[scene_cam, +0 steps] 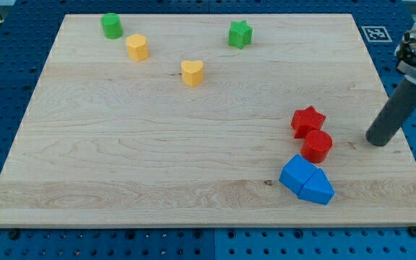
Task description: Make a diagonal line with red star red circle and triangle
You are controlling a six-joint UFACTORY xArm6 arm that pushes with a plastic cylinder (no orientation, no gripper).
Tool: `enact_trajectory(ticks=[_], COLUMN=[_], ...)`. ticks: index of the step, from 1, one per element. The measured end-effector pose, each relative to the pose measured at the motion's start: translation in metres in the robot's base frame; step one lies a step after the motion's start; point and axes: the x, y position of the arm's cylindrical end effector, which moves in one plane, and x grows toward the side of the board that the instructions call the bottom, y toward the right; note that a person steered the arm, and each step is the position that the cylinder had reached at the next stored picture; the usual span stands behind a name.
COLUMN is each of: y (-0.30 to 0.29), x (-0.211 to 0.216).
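My tip [378,141] (a bare rod, no jaws to open or shut) rests right of the touching red star [308,120] and red circle [317,146]; blue triangle [316,188] below; no legible writing.

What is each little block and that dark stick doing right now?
red star: flat, touching the red circle.
red circle: flat, just above the blue pair.
blue triangle: against the blue cube.
green and yellow blocks: scattered near the view's top.
my tip: right of the red blocks, apart.

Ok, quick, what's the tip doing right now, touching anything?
My tip: no hand, holds nothing; it sits apart from the blocks, at the view's right of the red circle and red star.
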Motion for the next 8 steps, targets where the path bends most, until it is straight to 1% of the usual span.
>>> enact_trajectory(ticks=[2,3,4,5,6,7,8], y=[-0.087,-0.11,-0.127,-0.132,-0.125,-0.088,-0.109], x=[-0.018,-0.039,-0.069,-0.072,-0.029,-0.005,0.002])
